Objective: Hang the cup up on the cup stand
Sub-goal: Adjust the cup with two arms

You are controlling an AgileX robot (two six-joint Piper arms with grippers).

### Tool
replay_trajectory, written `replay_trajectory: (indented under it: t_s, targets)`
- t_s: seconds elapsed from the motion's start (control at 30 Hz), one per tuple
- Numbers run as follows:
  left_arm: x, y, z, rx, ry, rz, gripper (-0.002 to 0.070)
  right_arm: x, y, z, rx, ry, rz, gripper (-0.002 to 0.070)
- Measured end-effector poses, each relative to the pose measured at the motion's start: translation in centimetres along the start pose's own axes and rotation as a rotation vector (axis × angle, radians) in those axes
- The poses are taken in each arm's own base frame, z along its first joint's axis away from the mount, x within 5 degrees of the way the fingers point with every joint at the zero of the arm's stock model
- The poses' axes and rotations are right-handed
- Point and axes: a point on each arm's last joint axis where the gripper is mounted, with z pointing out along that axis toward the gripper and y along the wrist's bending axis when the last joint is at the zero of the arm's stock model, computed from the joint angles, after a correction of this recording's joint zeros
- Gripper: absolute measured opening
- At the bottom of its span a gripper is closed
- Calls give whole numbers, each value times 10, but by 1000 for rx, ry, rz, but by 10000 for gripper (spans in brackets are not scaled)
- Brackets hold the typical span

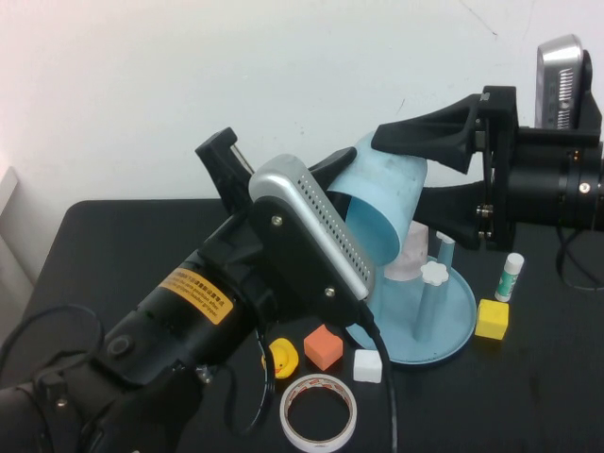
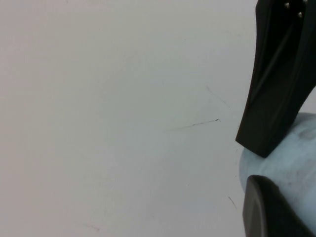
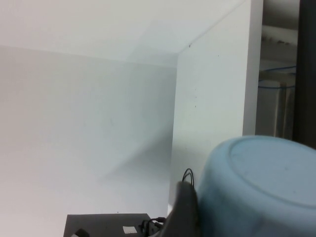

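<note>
The space above the cup stand [image 1: 451,326] is taken up by the tilted cup [image 1: 382,203], which is pinched at its rim by the left gripper [image 1: 332,175] and flanked by the spread fingers of the right gripper [image 1: 439,179]. The table in front of the stand is blocked by an orange block [image 1: 324,346], a white cube [image 1: 367,366] and a tape roll [image 1: 319,412]. On the right, a yellow cube [image 1: 492,319] and a glue stick [image 1: 510,276] stand just beside the stand.

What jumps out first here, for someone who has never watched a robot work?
A light blue cup held tilted in mid-air, pinched at its rim by the shut left gripper, while the open right gripper straddles its base. Below it, on the black table, waits the blue cup stand with its flower-topped posts.
</note>
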Motion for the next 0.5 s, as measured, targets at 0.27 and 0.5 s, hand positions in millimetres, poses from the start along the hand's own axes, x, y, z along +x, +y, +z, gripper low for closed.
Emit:
replay_trajectory:
  t_s: [0.27,0.5]
  targets:
    - [0,0,0,3,8,-8,294,0,-1,1,-1,5,-6,571]
    - [-7,7,-10,47,20,-45,367,-11,3,-4,-3,-37,-105,571]
